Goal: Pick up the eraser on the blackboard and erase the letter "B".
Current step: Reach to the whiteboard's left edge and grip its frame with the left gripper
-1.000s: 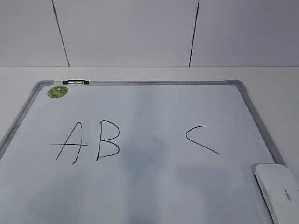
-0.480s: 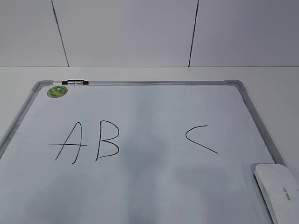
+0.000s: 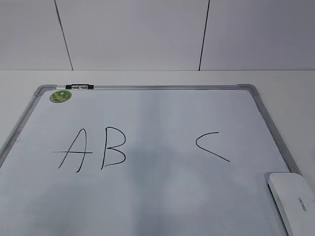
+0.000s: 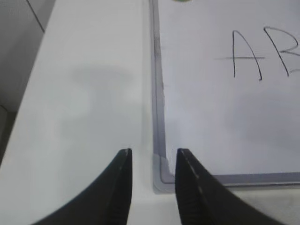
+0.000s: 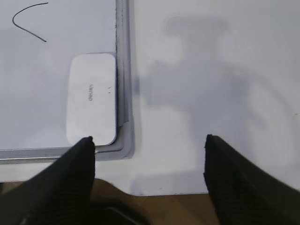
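The blackboard (image 3: 162, 201) is a white board in a grey frame lying flat on the table. The letter "B" (image 3: 113, 147) is drawn in black between an A and a C. The white eraser (image 3: 294, 201) lies in the board's near right corner and shows in the right wrist view (image 5: 91, 97). My right gripper (image 5: 149, 140) is wide open and empty, above the table edge to the right of the eraser. My left gripper (image 4: 153, 152) is open and empty over the board's near left corner (image 4: 161, 176). Neither gripper shows in the exterior view.
A black-and-silver marker (image 3: 79, 87) lies on the board's top frame next to a round green sticker (image 3: 60, 96). White table (image 5: 206, 93) surrounds the board. The table's front edge with brown floor (image 5: 173, 211) shows under my right gripper. A panelled wall stands behind.
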